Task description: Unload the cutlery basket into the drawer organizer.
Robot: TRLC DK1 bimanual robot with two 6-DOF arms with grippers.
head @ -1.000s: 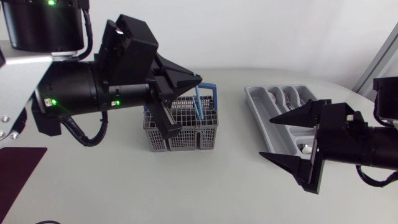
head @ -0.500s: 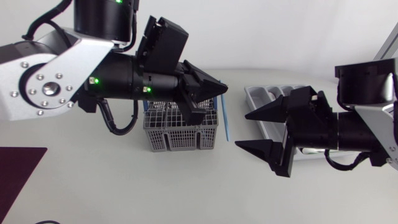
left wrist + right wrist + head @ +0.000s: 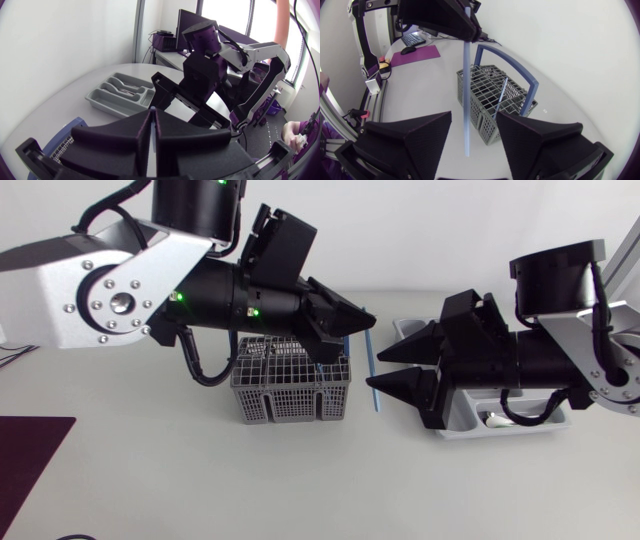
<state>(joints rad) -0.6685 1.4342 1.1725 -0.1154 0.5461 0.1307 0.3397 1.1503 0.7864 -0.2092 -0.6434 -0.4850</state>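
We log a handover underway: left gripper (image 3: pixel 368 321) pinches a blue stick (image 3: pixel 372 380), and the right gripper (image 3: pixel 381 372) is spread around it. The organizer (image 3: pixel 404 330) is partly filled; the basket (image 3: pixel 290 395) is not yet empty.

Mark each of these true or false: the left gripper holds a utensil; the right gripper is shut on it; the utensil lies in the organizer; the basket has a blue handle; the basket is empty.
1. The left gripper is shut on a blue utensil. True.
2. The right gripper is shut on the utensil. False: it is open, with a finger on either side of the utensil and neither touching it.
3. The utensil lies in the organizer. False: it hangs upright in the air between the basket and the organizer.
4. The basket has a blue handle. True.
5. The basket is empty. False: a thin rod stands in it.
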